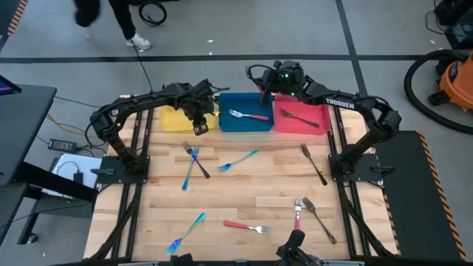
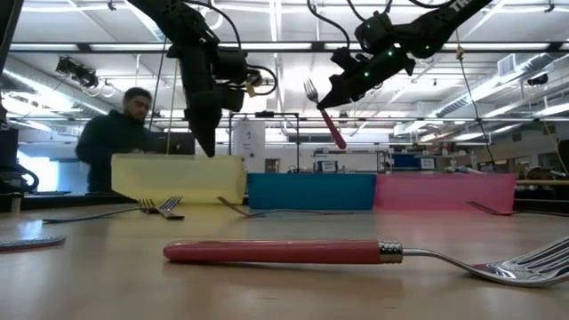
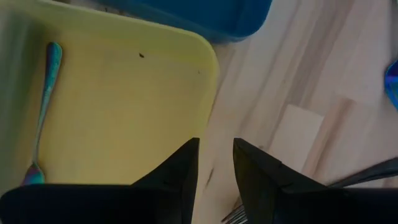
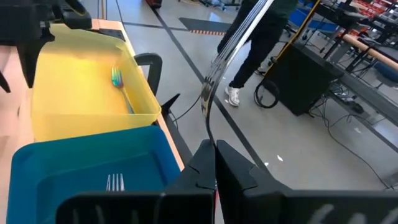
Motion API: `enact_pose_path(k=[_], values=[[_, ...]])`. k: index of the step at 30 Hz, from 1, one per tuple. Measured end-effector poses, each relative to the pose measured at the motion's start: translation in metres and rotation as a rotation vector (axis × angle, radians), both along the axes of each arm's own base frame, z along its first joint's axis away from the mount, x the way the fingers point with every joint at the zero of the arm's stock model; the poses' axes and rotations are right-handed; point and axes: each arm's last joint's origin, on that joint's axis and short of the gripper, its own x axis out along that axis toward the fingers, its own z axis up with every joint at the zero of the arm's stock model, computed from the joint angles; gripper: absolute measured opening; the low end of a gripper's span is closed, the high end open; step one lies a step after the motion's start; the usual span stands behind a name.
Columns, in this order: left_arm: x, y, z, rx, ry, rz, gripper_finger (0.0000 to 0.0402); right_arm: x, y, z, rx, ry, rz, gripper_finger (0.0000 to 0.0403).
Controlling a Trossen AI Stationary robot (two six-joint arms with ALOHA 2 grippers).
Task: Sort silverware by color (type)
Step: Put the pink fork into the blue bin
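My right gripper (image 1: pixel 266 92) hangs over the far edge of the blue tray (image 1: pixel 228 124), shut on a red-handled fork (image 2: pixel 324 111). Another red-handled fork (image 1: pixel 247 115) lies in that tray. A dark fork (image 1: pixel 304 120) lies in the red tray (image 1: pixel 287 125). An iridescent utensil (image 3: pixel 42 112) lies in the yellow tray (image 1: pixel 171 120). My left gripper (image 3: pixel 216 158) is open and holds nothing, above that tray's right rim. Iridescent (image 1: pixel 238 159), dark (image 1: pixel 314 164) and red-handled (image 1: pixel 246 227) pieces lie flat on the table. My right gripper pinches the red-handled fork between its two fingers (image 4: pixel 233 165), about where the red handle meets the silver neck (image 4: pixel 210 118). The fork is lifted clear above the blue tray and tilted: the tines (image 2: pixel 311 89) point up and the handle (image 2: pixel 336 133) slants down below the fingers.
More pieces lie on the wooden table: an iridescent fork (image 1: pixel 191 168) crossed with a dark one (image 1: pixel 197 159), an iridescent one (image 1: pixel 185 233), a red-handled fork (image 1: pixel 298 213) and a dark fork (image 1: pixel 319 220) near the front edge. A person (image 2: pixel 120 133) stands behind the table.
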Motion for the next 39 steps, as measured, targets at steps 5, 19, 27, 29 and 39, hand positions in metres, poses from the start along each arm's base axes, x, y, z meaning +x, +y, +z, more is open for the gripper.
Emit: enact_pose_path(k=[5,19,27,29,39], values=[[0.000,-0.001,-0.006,-0.024,-0.018,0.009,0.0112,0.000,0.000,0.000,0.002,0.003,0.000,0.0005],[-0.009,-0.007,-0.035,-0.055,0.010,0.025,0.0112,0.000,0.001,-0.001,0.009,0.006,0.000,0.0005],[-0.001,-0.018,-0.027,-0.114,-0.001,-0.043,0.0112,0.007,0.006,-0.011,0.087,0.022,0.136,0.0005],[0.002,-0.023,-0.023,-0.120,0.000,-0.063,0.0112,0.008,0.007,-0.015,0.107,0.044,0.139,0.0005],[0.007,-0.034,-0.025,-0.139,0.030,-0.126,0.0112,0.009,0.015,-0.028,0.183,0.142,0.109,0.0005]])
